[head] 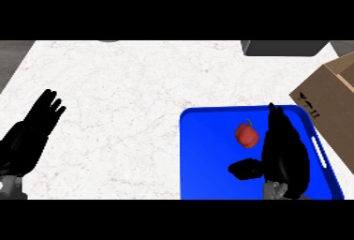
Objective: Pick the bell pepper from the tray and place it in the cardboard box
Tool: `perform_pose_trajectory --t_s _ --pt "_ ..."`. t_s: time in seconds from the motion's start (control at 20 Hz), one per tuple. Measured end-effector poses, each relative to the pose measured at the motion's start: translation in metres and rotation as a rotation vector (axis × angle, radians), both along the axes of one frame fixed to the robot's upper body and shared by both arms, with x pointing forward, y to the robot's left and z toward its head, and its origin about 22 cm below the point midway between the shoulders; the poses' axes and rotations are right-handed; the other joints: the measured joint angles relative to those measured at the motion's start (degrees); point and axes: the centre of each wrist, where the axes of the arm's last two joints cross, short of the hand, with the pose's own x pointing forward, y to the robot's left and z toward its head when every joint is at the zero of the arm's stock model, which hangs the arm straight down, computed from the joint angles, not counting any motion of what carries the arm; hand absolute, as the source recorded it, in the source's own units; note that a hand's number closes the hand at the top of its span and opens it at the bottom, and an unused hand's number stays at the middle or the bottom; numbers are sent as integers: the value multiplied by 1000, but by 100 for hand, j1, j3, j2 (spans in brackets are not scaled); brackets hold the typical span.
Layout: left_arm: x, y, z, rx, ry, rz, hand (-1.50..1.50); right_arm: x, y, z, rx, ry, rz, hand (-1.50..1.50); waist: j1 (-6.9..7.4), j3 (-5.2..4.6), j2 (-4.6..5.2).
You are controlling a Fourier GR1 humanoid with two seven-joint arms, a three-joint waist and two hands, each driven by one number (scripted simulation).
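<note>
A small red bell pepper (246, 134) lies on the blue tray (207, 154) at the lower right of the head view. My right hand (283, 150) hovers over the tray just right of the pepper, fingers straight and pointing away, thumb spread out to the left below the pepper; it does not hold it. The cardboard box (332, 101) stands open at the right edge, beyond the tray's right rim. At the left edge my left hand (31, 133) rests open, fingers up.
A white marbled counter (131, 89) carries everything. A dark grey object (283, 47) sits at the back right, behind the box. A white handle slot shows on the tray's right side (320, 150).
</note>
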Motion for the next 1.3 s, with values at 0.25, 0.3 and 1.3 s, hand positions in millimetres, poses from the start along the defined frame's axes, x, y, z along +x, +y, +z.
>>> perform_pose_trajectory --t_s 0.25,0.3,1.3 --pt "-4 4 0 5 -1 3 0 7 9 2 -3 6 24 -150 -27 3 -5" --pt "-4 1 -3 2 -1 5 0 8 8 3 -2 1 27 -150 -36 4 -5" --pt "-2 0 2 -6 4 8 0 46 12 -23 -80 92 25 -150 -49 7 -4"
